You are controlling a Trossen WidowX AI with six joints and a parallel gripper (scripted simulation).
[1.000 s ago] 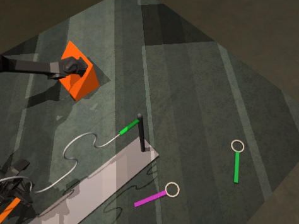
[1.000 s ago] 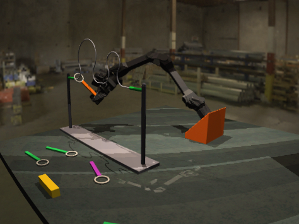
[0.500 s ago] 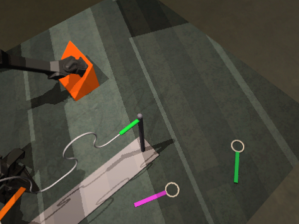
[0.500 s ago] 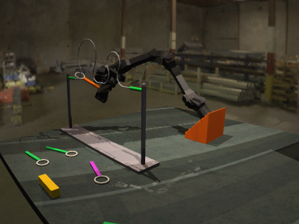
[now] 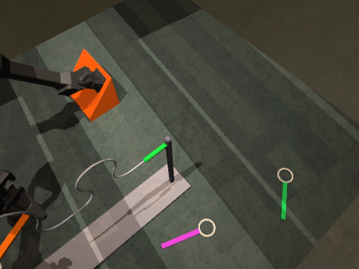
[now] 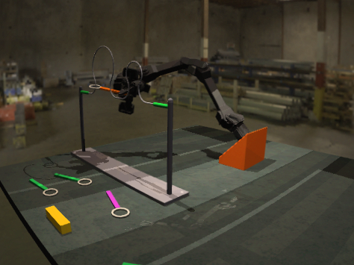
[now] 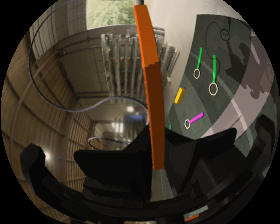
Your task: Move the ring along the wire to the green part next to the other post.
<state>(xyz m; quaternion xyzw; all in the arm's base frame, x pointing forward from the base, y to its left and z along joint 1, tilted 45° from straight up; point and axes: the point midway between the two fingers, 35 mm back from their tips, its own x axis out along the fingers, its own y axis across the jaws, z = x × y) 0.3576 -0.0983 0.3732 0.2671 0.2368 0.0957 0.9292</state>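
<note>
The pale ring [image 6: 95, 86] lies nearly level around the rising grey wire [image 6: 113, 69] [image 5: 91, 193] [image 7: 75, 109], just past the far green part [image 6: 85, 92] by the far post [image 6: 82, 119]. Whether ring and wire touch is too small to tell. The orange handle [image 6: 109, 89] [image 5: 14, 234] [image 7: 150, 65] points from the ring toward the arm. My gripper [image 6: 122, 92] [image 7: 152, 128] is shut on the handle's end, with wire bends close around it in the exterior view. The other green part [image 5: 155, 152] [image 6: 160, 104] adjoins the near post [image 5: 170, 163] [image 6: 169, 145].
The posts stand on a pale base board [image 5: 151, 212] [image 6: 131, 175]. Beside it lie a magenta-handled ring [image 5: 179, 239] [image 6: 113, 200], green-handled rings [image 5: 284, 201] [image 6: 67, 177] [image 6: 39, 184] and a yellow block [image 6: 57, 219]. An orange wedge [image 5: 106, 102] [image 6: 244, 149] stands by the arm's base.
</note>
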